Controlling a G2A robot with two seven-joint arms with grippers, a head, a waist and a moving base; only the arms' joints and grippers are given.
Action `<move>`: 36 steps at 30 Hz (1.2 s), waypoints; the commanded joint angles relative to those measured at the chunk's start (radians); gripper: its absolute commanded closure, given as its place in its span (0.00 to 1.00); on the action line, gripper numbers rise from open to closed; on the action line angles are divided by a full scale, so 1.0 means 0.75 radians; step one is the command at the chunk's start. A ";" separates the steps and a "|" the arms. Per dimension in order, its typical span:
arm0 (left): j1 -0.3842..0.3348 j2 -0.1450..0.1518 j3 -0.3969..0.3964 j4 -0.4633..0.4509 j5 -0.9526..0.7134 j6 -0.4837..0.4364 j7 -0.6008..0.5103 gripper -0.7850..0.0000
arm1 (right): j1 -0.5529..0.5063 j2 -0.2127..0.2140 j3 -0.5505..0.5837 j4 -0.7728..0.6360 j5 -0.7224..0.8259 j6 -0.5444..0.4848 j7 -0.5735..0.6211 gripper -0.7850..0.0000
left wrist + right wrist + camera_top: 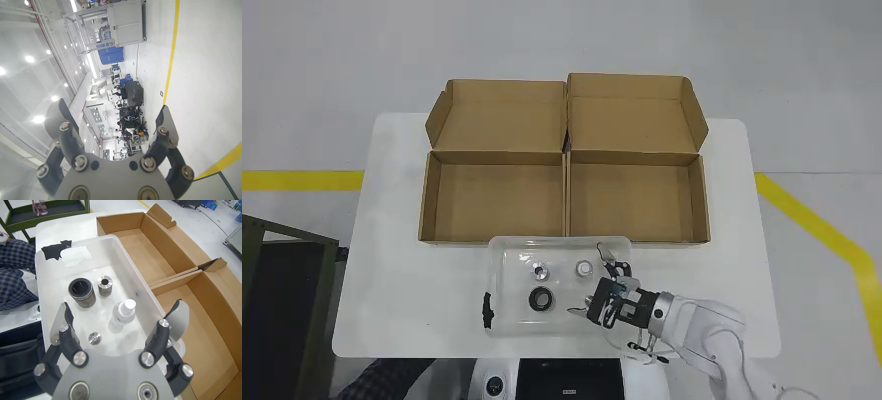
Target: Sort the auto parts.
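Left gripper (113,103), fingers (168,123) wide apart.

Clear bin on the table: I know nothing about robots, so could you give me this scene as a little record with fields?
Bin: clear bin on the white table, in front of the boxes
In the bin: large dark cylinder, small metal cylinder and white bottle, all upright; small metal disc lying flat
Boxes: first cardboard box and second cardboard box, open, side by side
Right hand: open, above the bin, holding nothing
Left hand: open, holding nothing, facing the room
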 commanded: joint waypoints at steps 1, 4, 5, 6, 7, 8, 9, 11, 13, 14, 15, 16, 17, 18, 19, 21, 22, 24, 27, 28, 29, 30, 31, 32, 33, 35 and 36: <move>0.000 0.000 0.000 0.000 0.000 0.000 0.000 0.00 | 0.013 0.000 -0.017 0.013 0.000 0.005 0.014 0.00; 0.000 0.000 0.000 0.000 0.000 0.000 0.000 0.00 | 0.031 0.000 -0.040 0.029 -0.006 0.008 0.037 0.00; 0.000 0.000 0.000 0.000 0.000 0.000 0.000 0.00 | 0.036 0.001 -0.046 0.034 -0.008 0.010 0.044 0.00; 0.000 0.000 0.000 0.000 0.000 0.000 0.000 0.00 | 0.042 0.001 -0.052 0.039 -0.010 0.012 0.051 0.00; 0.000 0.000 0.000 0.000 0.000 0.000 0.000 0.00 | 0.046 0.001 -0.056 0.044 -0.009 0.015 0.055 0.00; 0.000 0.000 0.000 0.000 0.000 0.000 0.000 0.00 | 0.050 0.001 -0.060 0.049 -0.008 0.019 0.061 0.00; 0.000 0.000 0.000 0.000 0.000 0.000 0.000 0.00 | 0.054 0.002 -0.063 0.053 -0.009 0.023 0.067 0.00; 0.000 0.000 0.000 0.000 0.000 0.000 0.000 0.00 | 0.061 0.003 -0.067 0.061 -0.009 0.032 0.078 0.03; 0.000 0.000 0.000 0.000 0.000 0.000 0.000 0.00 | 0.067 0.003 -0.072 0.070 -0.005 0.040 0.083 0.08; 0.000 0.000 0.000 0.000 0.000 0.000 0.000 0.00 | 0.070 0.004 -0.074 0.076 -0.002 0.042 0.086 0.12; 0.000 0.000 0.000 0.000 0.000 0.000 0.000 0.00 | 0.074 0.004 -0.076 0.081 -0.001 0.044 0.090 0.17; 0.000 0.000 0.000 0.000 0.000 0.000 0.000 0.00 | 0.078 0.004 -0.079 0.086 0.001 0.049 0.093 0.18; 0.000 0.000 0.000 0.000 0.000 0.000 0.000 0.00 | 0.081 0.005 -0.081 0.091 0.002 0.052 0.098 0.20; 0.000 0.000 0.000 0.000 0.000 0.000 0.000 0.00 | 0.084 0.005 -0.083 0.095 0.004 0.056 0.103 0.21; 0.000 0.000 0.000 0.000 0.000 0.000 0.000 0.00 | 0.088 0.005 -0.084 0.098 0.007 0.059 0.106 0.23; 0.000 0.000 0.000 0.000 0.000 0.000 0.000 0.00 | 0.095 0.006 -0.087 0.106 0.012 0.062 0.113 0.27; 0.000 0.000 0.000 0.000 0.000 0.000 0.000 0.00 | 0.098 0.007 -0.089 0.109 0.015 0.064 0.118 0.29; 0.000 0.000 0.000 0.000 0.000 0.000 0.000 0.00 | 0.105 0.008 -0.090 0.114 0.017 0.069 0.128 0.32; 0.000 0.000 0.000 0.000 0.000 0.000 0.000 0.00 | 0.116 0.009 -0.094 0.119 0.017 0.081 0.143 0.40; 0.000 0.000 0.000 0.000 0.000 0.000 0.000 0.00 | 0.119 0.009 -0.095 0.120 0.017 0.086 0.148 0.44; 0.000 0.000 0.000 0.000 0.000 0.000 0.000 0.00 | 0.122 0.009 -0.097 0.121 0.018 0.088 0.150 0.49; 0.000 0.000 0.000 0.000 0.000 0.000 0.000 0.00 | 0.126 0.010 -0.098 0.123 0.018 0.093 0.154 0.52; 0.000 0.000 0.000 0.000 0.000 0.000 0.000 0.00 | 0.129 0.010 -0.100 0.125 0.018 0.095 0.157 0.55; 0.000 0.000 0.000 0.000 0.000 0.000 0.000 0.00 | 0.131 0.010 -0.102 0.126 0.019 0.097 0.159 0.58; 0.000 0.000 0.000 0.000 0.000 0.000 0.000 0.00 | 0.133 0.011 -0.103 0.127 0.020 0.099 0.160 0.64; 0.000 0.000 0.000 0.000 0.000 0.000 0.000 0.00 | 0.137 0.012 -0.106 0.129 0.018 0.104 0.161 0.72; 0.000 0.000 0.000 0.000 0.000 0.000 0.000 0.00 | 0.138 0.012 -0.107 0.129 0.019 0.105 0.160 0.78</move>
